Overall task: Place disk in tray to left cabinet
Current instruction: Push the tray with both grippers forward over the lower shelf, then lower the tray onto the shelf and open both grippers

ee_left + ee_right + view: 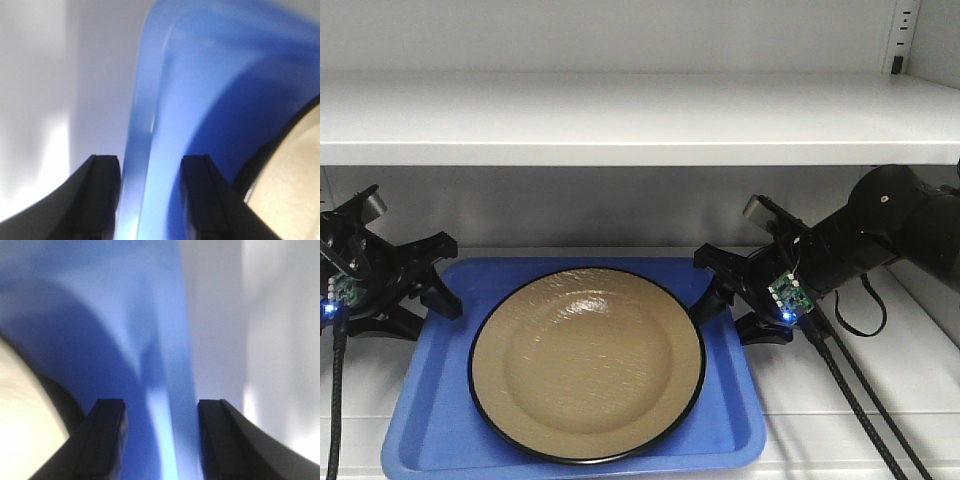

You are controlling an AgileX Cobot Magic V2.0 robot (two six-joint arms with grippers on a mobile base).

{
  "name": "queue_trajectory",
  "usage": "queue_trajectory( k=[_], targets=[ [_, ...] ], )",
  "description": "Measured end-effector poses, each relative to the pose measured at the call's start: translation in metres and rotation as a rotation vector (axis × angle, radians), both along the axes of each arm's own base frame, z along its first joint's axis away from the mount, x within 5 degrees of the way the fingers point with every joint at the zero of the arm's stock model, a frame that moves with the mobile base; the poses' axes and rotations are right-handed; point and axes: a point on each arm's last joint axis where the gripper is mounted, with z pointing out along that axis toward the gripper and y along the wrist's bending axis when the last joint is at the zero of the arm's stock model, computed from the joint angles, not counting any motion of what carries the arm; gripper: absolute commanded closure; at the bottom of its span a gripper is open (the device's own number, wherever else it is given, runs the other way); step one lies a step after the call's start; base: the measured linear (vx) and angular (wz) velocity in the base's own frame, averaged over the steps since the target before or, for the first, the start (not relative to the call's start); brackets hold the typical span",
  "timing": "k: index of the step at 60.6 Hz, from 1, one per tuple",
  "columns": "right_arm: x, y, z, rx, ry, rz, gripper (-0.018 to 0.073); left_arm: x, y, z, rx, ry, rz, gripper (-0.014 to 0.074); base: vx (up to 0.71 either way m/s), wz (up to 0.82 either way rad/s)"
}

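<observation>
Blue plastic tray [430, 420] tilted, back end held up off lower shelf of grey metal cabinet [620, 115], tan disk [587, 362] w/ black rim lying flat in it, filling most of tray width. Left gripper [405, 285] at tray's left lip, right gripper [735, 295] at right lip. Wrist views: each pair of jaws straddles the blue lip, outer finger right against it; both grippers hold the tray.

Handling judgement: tray likely light, somewhat flexible; lip is the only sensible hold, one gripper per side, inboard finger clear of disk rim. Disk looks rigid, glossy, prob. slippery on smooth plastic; could slide with tray tilted. Breakable if ceramic; material not confirmed.

Surface: shelf [910, 380] under grippers is flat, pale, smooth. Upper shelf close above both arms, limited headroom. Slotted upright [903, 35] behind right gripper, upper corner. Cables trail from both wrists toward front edge.
</observation>
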Motion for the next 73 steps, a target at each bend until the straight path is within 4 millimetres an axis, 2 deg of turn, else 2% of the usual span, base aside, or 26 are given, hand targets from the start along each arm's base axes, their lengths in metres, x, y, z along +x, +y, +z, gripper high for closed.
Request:
queue_trajectory(
  k=[14,26,35,48,73],
  targets=[
    [0.004,0.000,-0.001,0.016,-0.004,-0.039,0.0163,0.006,0.000,0.003,-0.015,-0.060,0.033,0.0188,0.00,0.00],
    [0.012,0.000,-0.012,0.004,-0.007,-0.068,0.0163,0.010,0.000,-0.004,-0.018,-0.041,0.033,0.0188,0.00,0.00],
    [0.016,-0.003,-0.012,-0.018,-0.047,-0.087,0.0163,0.011,0.000,-0.006,-0.018,-0.037,0.033,0.0188,0.00,0.00],
    [0.017,-0.010,-0.016,-0.129,-0.073,-0.076,0.0163,0.010,-0.001,-0.007,-0.017,-0.021,0.025,0.0188,0.00,0.00],
    [0.016,-0.011,-0.017,-0.145,-0.067,-0.070,0.0163,0.009,-0.001,-0.007,-0.017,-0.015,0.022,0.0188,0.00,0.00]
  ],
)
